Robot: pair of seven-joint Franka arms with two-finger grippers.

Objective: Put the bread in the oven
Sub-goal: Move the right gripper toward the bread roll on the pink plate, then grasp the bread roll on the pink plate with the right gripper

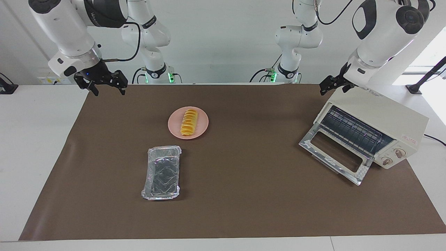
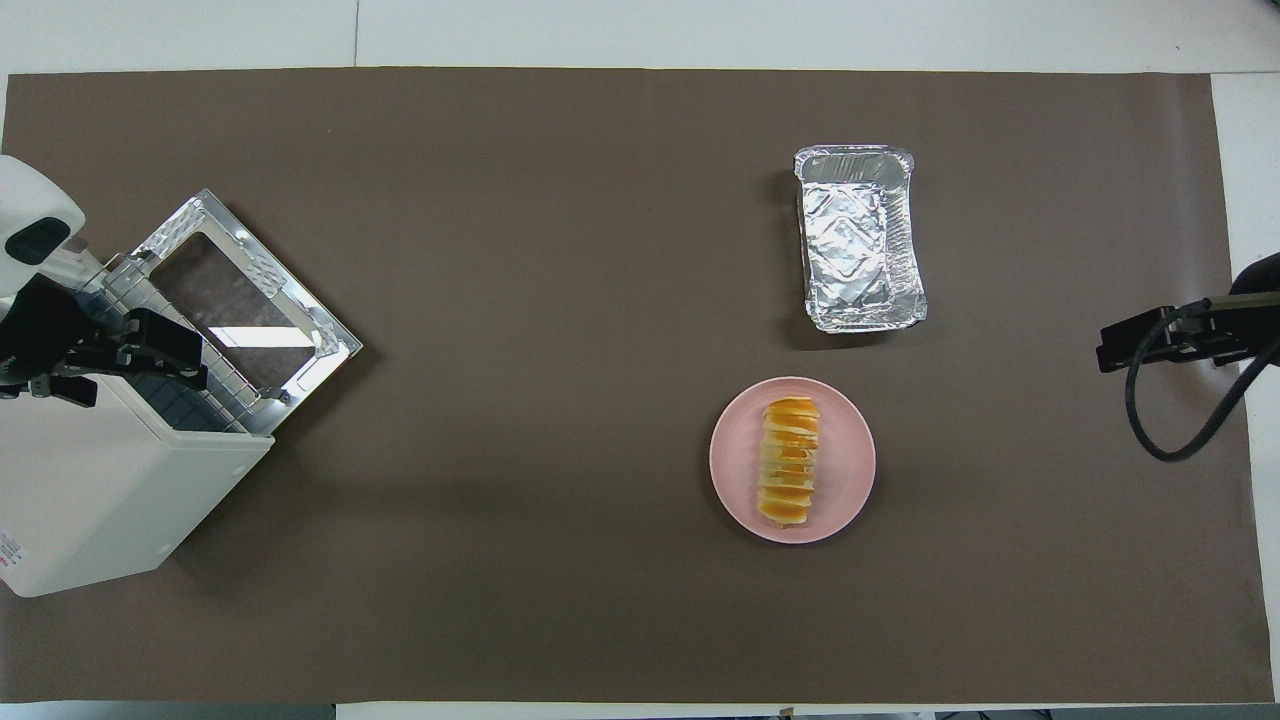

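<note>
Both grippers hang in the air holding nothing. At the upper left of the facing view, the right gripper [image 1: 107, 86] has its two fingers spread apart, over the brown mat's [image 1: 244, 195] corner at the right arm's end of the table. At the upper right of that view, the left gripper [image 1: 333, 84] hovers just above the top edge of the oven [image 1: 386, 115], its fingers also apart. That cream-white oven sits at an angle at the left arm's end, its glass door [image 1: 334, 157] dropped open onto the mat and the wire rack [image 1: 352, 130] visible inside. Slightly left of centre in the facing view, the bread [image 1: 188, 122], a ridged golden roll, lies on a pink plate [image 1: 202, 129], well apart from the oven. Just below the plate in that view, farther from the robots, sits a crinkled foil tray [image 1: 162, 172] with nothing in it.
</note>
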